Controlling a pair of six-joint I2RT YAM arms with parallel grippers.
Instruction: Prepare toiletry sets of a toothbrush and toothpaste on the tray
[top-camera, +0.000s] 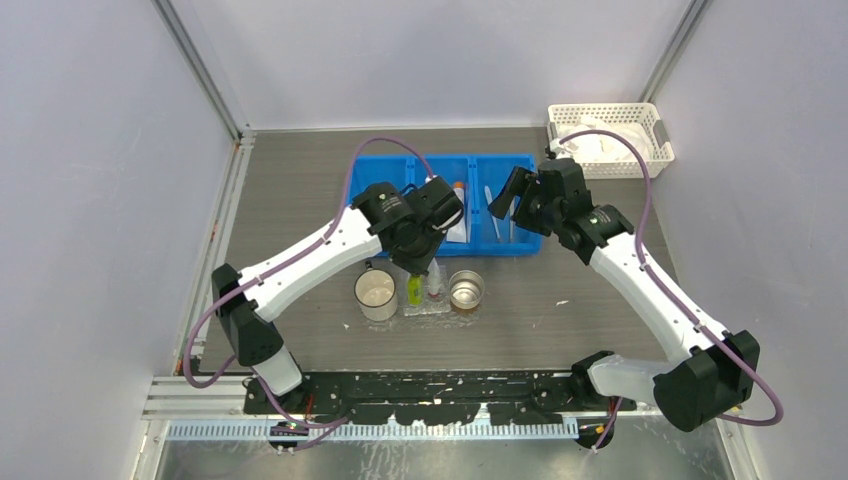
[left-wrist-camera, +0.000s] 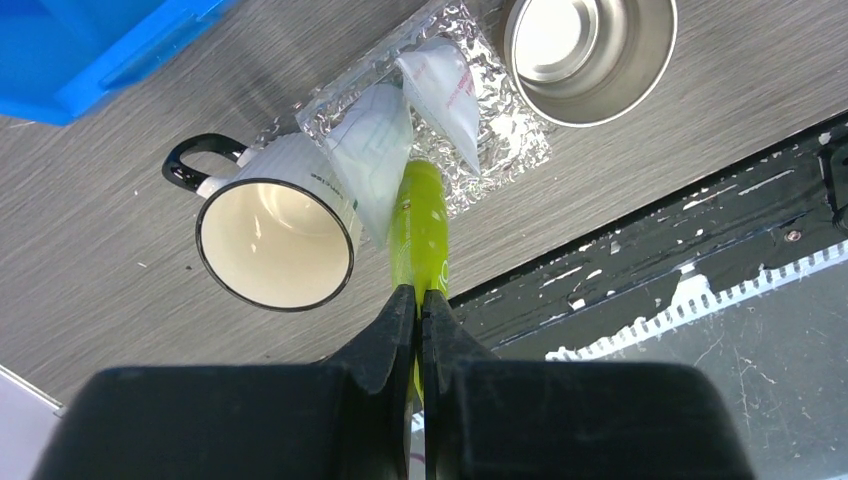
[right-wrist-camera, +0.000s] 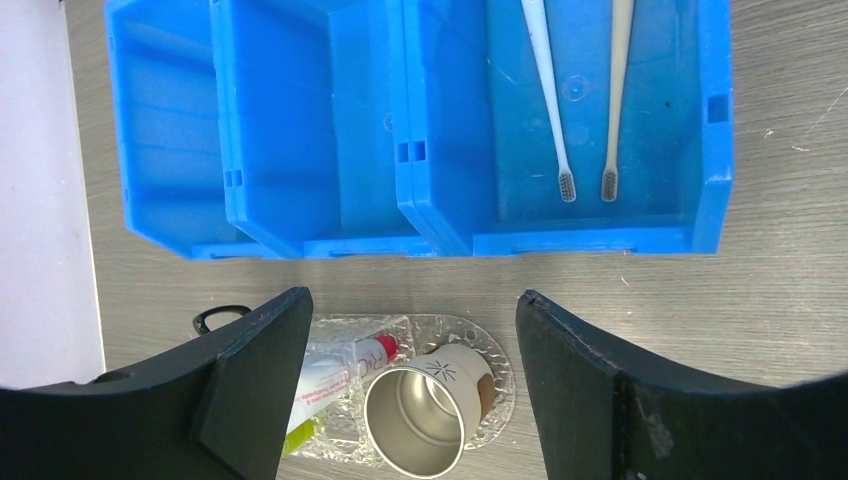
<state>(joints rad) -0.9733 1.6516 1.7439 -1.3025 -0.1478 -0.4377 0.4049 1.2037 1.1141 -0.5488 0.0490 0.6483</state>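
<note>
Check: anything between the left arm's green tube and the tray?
Nothing visible. The left gripper holds the green tube with its tip at the tray, beside two wrapped packets; mug and steel cup flank it.

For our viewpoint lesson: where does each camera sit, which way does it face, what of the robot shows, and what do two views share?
Top external: high behind the robot, looking down at the table; left arm, right arm, blue bin, white basket.
Left wrist: on the left arm, looking down past the shut left pincer, holding a green tube, at mug and tray.
Right wrist: on the right arm, looking down through the open right pincer at two toothbrushes.
Shared: both wrist views show the tray and steel cup.
</note>
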